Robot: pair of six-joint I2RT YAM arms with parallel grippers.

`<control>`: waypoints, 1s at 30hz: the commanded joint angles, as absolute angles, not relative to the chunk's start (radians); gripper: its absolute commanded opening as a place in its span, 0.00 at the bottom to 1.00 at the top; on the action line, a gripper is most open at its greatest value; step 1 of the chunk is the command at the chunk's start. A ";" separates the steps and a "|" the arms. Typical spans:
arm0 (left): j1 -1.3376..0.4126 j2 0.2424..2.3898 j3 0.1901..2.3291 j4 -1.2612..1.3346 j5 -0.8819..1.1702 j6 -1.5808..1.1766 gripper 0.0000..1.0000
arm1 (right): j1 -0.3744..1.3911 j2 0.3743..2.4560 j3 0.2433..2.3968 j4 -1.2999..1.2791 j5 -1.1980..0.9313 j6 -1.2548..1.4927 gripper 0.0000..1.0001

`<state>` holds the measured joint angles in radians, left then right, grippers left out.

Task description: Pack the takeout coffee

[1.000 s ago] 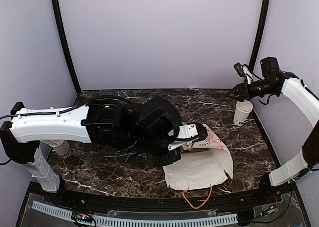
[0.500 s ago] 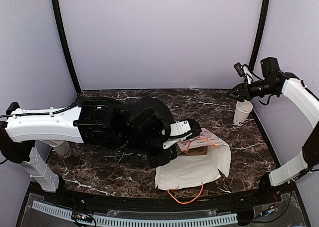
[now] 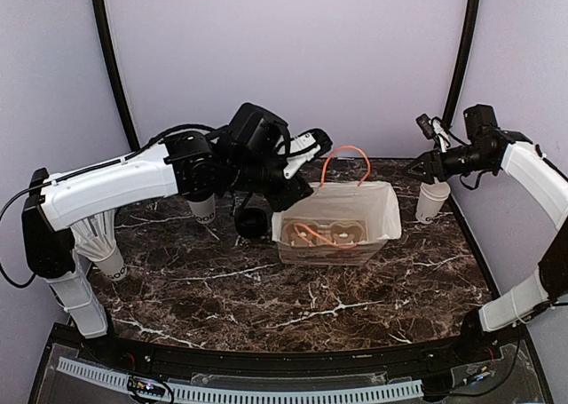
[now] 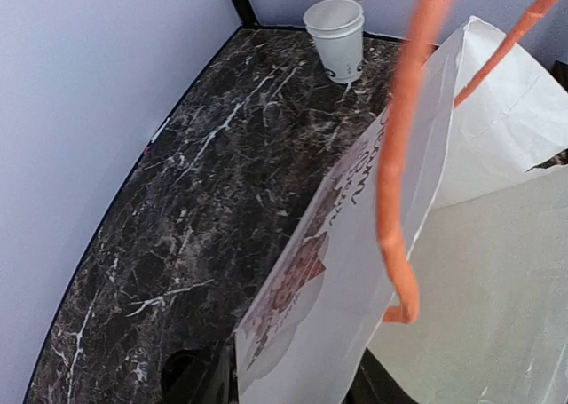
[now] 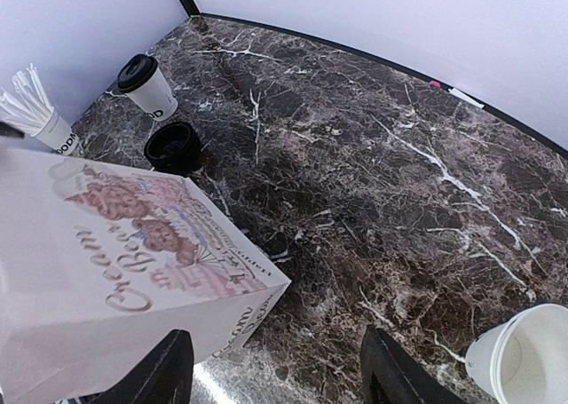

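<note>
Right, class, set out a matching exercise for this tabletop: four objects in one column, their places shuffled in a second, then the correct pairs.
Things
1. white paper bag with orange cord handles
2. small white paper cup with round black plastic lid
3. white cup holding white straws
4. open white paper cup without a lid

Places
A. far right side of the dark marble table
B. far left edge
C. upright in the middle
D. left of the bag, further back than the straws

Pairs: 1-C, 2-D, 3-B, 4-A
</note>
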<state>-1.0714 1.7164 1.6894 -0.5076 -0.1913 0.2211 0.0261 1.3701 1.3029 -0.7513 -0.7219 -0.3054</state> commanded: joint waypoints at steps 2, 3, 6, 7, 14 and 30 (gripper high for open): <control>-0.960 1.782 1.797 -0.443 -0.146 0.254 0.46 | 0.028 1.339 1.268 -0.707 -0.738 -0.311 0.66; -0.939 1.805 1.825 -0.442 -0.133 0.250 0.48 | 0.028 1.340 1.267 -0.707 -0.738 -0.312 0.66; -0.915 1.836 1.869 -0.431 -0.123 0.251 0.52 | 0.028 1.337 1.263 -0.708 -0.739 -0.316 0.66; -0.910 1.845 1.884 -0.427 -0.122 0.251 0.54 | 0.029 1.334 1.259 -0.705 -0.739 -0.317 0.66; -0.905 1.822 1.910 -0.425 -0.139 0.227 0.60 | 0.028 1.325 1.242 -0.694 -0.735 -0.324 0.66; -0.799 1.472 1.370 -0.387 -0.354 -0.060 0.74 | 0.009 1.212 0.978 -0.428 -0.706 -0.364 0.67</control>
